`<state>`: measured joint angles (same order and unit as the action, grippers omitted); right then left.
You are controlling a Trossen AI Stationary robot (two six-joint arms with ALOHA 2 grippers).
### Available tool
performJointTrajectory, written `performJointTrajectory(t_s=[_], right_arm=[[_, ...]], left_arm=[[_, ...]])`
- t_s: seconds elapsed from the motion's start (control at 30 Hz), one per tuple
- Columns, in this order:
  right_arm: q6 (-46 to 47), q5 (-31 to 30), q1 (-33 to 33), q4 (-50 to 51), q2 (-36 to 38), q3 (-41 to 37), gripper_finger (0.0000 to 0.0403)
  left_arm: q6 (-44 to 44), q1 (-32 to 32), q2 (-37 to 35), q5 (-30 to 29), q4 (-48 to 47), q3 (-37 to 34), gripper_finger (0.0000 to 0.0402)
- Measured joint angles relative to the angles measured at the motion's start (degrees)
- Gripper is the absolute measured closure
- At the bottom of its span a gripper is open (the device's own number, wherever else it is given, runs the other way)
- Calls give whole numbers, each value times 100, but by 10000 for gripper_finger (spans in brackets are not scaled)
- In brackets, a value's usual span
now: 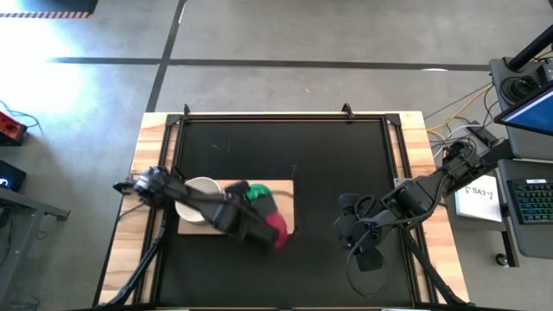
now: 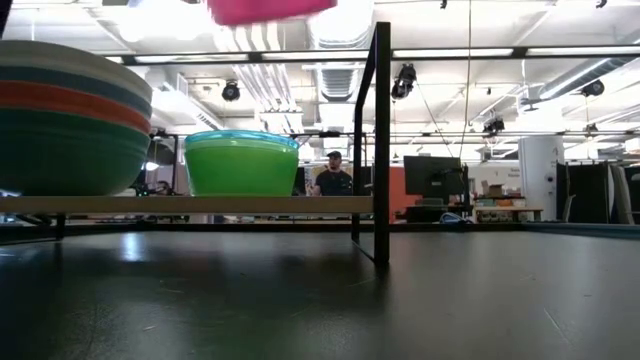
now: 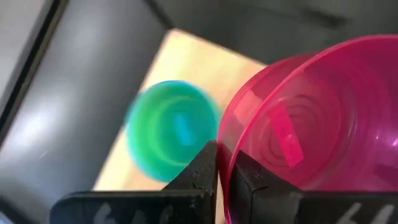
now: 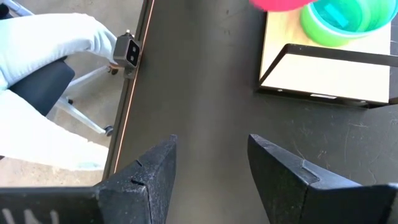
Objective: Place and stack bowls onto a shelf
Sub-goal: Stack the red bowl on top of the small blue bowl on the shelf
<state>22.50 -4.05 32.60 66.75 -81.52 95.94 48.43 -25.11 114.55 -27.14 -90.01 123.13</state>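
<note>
Magenta bowl (image 3: pixel 311 118), glossy translucent plastic, hanging pinched by its rim in the left gripper (image 3: pixel 222 177), fingers clamped thin on the wall. Riding above the shelf (image 1: pixel 287 192), pale wooden board. Cyan bowl (image 3: pixel 171 130) nested in green lying just beside and below, toward the board's middle; likely stacking target. Right gripper (image 4: pixel 211 165) idling well apart, fingers spread, carrying nothing.

Pale wooden shelf (image 1: pixel 194 228) on black tabletop (image 1: pixel 276 155), bearing two bowl stacks (image 2: pixel 242 162).
</note>
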Motion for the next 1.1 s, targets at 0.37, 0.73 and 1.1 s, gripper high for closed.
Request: performJointTrajectory(t_s=[0.37, 0.73, 1.1], right_arm=[[0, -2, 0, -19, 0, 2, 218], [0, -2, 0, -21, 0, 2, 218], [0, -2, 0, -20, 0, 0, 218]], left_arm=[[-381, 1089, -1674, 278, 946, -2755, 401], [-1033, 2098, -2602, 1290, 3053, -4701, 401], [-791, 2187, -2678, 1591, 3246, -5010, 344]])
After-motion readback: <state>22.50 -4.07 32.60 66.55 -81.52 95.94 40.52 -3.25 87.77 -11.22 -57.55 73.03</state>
